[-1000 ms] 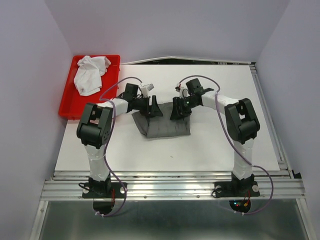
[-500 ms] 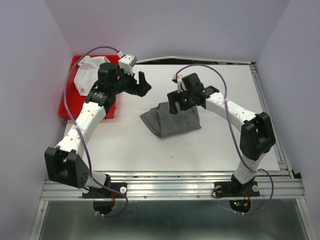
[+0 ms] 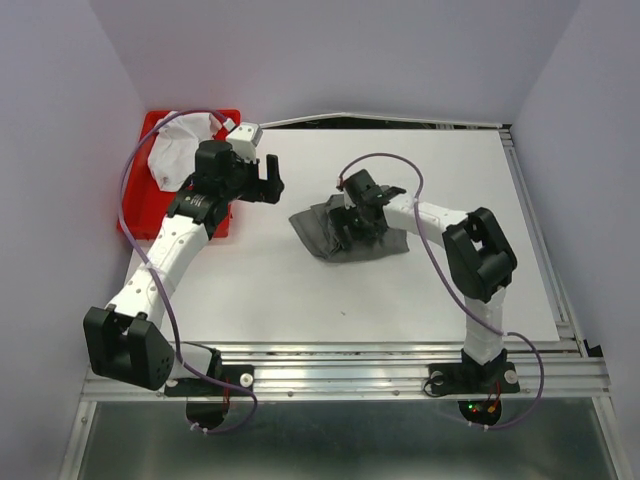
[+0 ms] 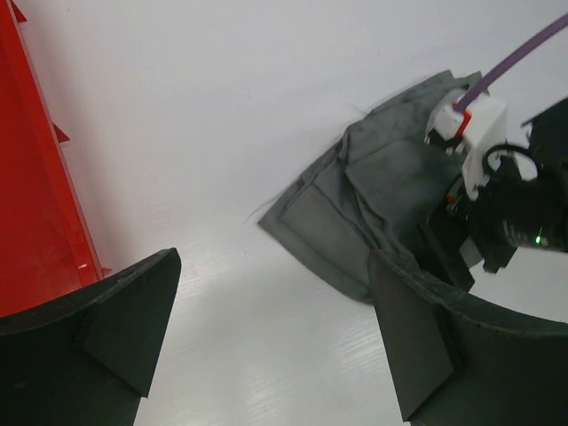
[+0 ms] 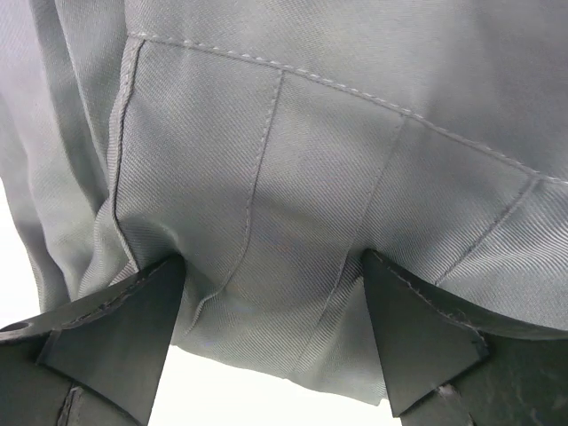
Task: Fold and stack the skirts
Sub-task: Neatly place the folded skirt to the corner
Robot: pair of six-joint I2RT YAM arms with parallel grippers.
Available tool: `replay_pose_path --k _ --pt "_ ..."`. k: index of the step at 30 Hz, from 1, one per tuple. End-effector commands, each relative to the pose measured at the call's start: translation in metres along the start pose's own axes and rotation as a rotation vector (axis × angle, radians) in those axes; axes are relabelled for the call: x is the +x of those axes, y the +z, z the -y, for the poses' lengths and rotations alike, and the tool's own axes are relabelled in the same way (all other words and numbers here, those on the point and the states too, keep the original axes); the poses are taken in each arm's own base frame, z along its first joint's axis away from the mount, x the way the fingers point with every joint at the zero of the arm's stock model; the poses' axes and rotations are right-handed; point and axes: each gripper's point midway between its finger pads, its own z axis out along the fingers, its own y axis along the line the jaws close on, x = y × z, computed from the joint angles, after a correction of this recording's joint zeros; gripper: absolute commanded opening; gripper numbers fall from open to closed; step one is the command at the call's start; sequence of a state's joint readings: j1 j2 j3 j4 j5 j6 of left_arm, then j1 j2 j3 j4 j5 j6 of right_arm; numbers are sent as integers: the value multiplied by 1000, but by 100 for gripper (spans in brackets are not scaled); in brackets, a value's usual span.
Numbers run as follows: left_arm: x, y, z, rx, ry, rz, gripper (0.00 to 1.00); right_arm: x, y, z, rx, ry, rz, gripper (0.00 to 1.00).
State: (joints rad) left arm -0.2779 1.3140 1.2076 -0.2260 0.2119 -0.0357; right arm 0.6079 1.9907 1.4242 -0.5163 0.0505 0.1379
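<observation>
The dark grey skirt (image 3: 325, 237) lies folded in a small bundle on the white table's middle. It also shows in the left wrist view (image 4: 355, 204) and fills the right wrist view (image 5: 293, 151). My right gripper (image 3: 353, 222) is open, its fingers pressed down on the skirt's cloth (image 5: 273, 262). My left gripper (image 3: 271, 178) is open and empty above bare table, left of the skirt and beside the tray (image 4: 273, 266). The white skirt (image 3: 176, 146) lies crumpled in the red tray.
The red tray (image 3: 135, 215) stands at the table's far left edge; its wall shows in the left wrist view (image 4: 40, 195). Purple cables loop over both arms. Grey walls close in the left, back and right sides.
My left gripper opened wider and swung up and left toward the tray. My right gripper is still low on the skirt, which lies bunched much as before.
</observation>
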Motion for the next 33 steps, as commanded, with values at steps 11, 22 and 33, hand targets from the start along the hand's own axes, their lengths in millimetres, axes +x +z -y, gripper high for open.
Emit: replay_pose_path --k 11,22,33 --pt "6 -6 5 44 48 -28 98 -1 6 250 132 46 -113 88" --pt "30 -3 6 76 76 -83 98 -19 62 364 182 48 -17 89" --pt "23 -5 -1 55 99 -58 98 -89 11 375 228 54 175 100"
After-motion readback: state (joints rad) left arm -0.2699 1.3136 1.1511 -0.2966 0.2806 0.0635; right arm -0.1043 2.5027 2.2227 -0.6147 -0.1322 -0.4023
